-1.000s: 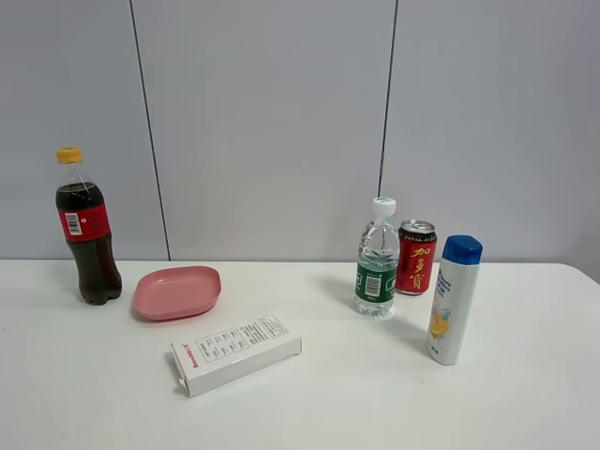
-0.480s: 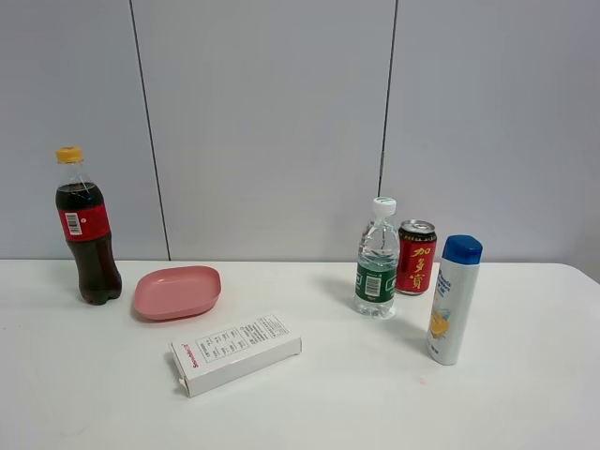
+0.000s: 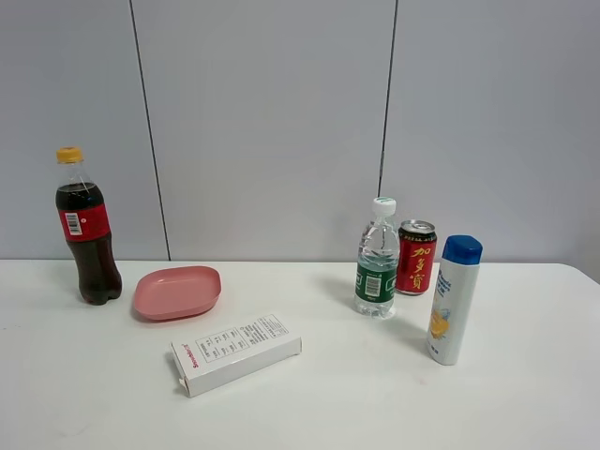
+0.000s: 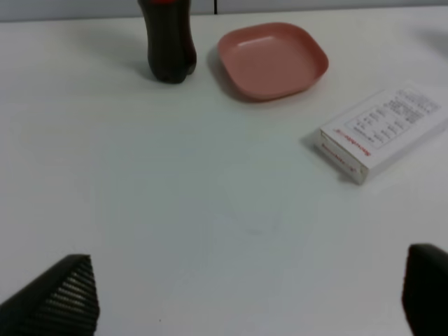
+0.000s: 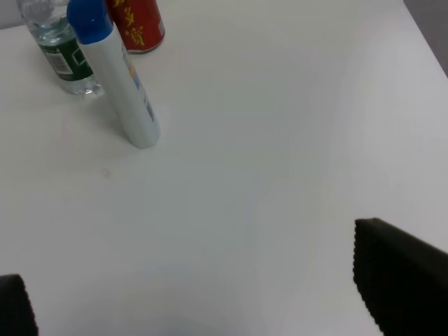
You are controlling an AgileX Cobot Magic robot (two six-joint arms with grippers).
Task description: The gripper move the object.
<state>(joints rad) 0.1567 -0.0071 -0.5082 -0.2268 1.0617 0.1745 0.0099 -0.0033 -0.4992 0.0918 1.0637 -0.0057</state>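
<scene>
Where the white table (image 3: 309, 403) meets a pale grey panelled wall (image 3: 272, 122), a row of everyday items stands in the high camera's view, and neither robot arm appears in that view. At the far left stands the cola bottle (image 3: 86, 230), the thing to be moved: tall, clear, upright, filled with dark drink, with a red label and a yellow-orange cap. Just beside it to the right lies a shallow pink dish (image 3: 177, 292), not touching it. Nearer the camera and right of the dish, a white carton (image 3: 236, 353) with small print lies flat at a slant. Further right, well apart from the carton, a small water bottle (image 3: 378, 259) with a green label stands upright, with a red can (image 3: 415, 257) just behind and to its right. Rightmost is a white shampoo bottle (image 3: 453, 300) with a blue cap, upright and nearer the camera. From the left wrist camera, the left gripper (image 4: 245, 297) shows only two dark fingertips at opposite edges of the picture, spread wide with bare table between them, well short of the cola bottle. From the right wrist camera, the right gripper (image 5: 203, 294) likewise shows its black tips far apart, holding nothing, near the shampoo bottle.
</scene>
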